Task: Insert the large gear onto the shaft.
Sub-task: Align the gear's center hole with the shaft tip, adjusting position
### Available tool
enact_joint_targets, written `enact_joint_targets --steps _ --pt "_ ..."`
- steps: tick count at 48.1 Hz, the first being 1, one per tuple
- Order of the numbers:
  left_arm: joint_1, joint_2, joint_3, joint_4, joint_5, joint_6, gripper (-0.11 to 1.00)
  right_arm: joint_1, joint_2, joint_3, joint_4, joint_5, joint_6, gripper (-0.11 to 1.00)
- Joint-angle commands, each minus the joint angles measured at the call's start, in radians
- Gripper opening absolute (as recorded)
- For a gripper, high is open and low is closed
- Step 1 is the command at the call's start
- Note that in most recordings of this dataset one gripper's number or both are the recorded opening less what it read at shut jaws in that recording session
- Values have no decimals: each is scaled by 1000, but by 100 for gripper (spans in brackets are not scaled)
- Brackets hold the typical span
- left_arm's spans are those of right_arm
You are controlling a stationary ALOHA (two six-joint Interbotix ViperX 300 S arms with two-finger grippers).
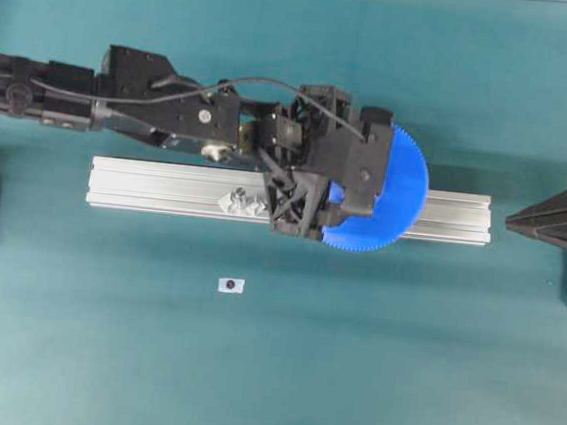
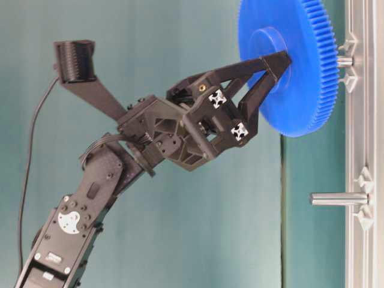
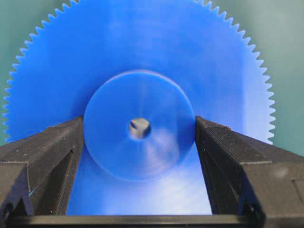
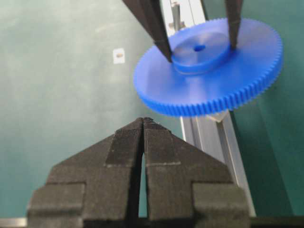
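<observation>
Large gear (image 2: 300, 66): bright-blue toothed disc, held clear of the desk (image 1: 248, 370) by its raised hub (image 3: 139, 126), above the aluminium rail (image 1: 165, 189).
Shaft (image 2: 344, 61): short grey pin on a clear mount fixed to the rail; in the table-level view its tip stands at the gear's far face, and the left wrist view shows grey metal inside the centre hole, so seating appears begun, not finished.
Second pin (image 2: 338, 198): look-alike, bare, well apart along the rail.
Left gripper (image 3: 139, 142): clamped on the hub, one finger on each side.
Left arm: stretched over the rail, wrist angled toward the shaft.
Right gripper (image 4: 143, 137): closed and empty, parked well away from the gear.
Risk: a tilted gear would likely bind on the pin; an early release could let it slip off.
</observation>
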Motion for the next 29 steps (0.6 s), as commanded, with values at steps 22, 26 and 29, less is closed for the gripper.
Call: enact_joint_targets --steps 22,26,29 --pt "6 9 -253 2 314 2 78 -3 -2 6 -9 -8 6 6" --pt "6 31 -267 2 322 -2 78 -3 -2 6 -9 -8 6 6" --pt "6 49 -267 2 322 -5 78 -3 -2 6 -11 -9 6 6"
